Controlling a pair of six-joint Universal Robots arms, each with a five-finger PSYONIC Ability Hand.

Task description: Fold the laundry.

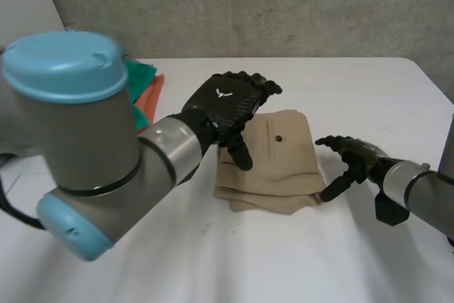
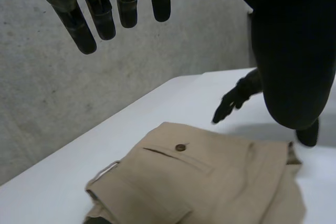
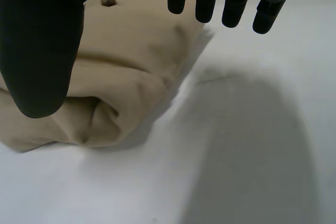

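Trousers (image 1: 280, 164), under left hand (image 1: 228, 102), beside right hand (image 1: 352, 155)

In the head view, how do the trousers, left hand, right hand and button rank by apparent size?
1. trousers
2. left hand, though it may only be nearer the camera
3. right hand
4. button

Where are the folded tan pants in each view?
Head view: pants under left hand, right hand beside them.
Left wrist view: pants below the left hand.
Right wrist view: pants beside the right hand.
Shared landmark: pocket button.
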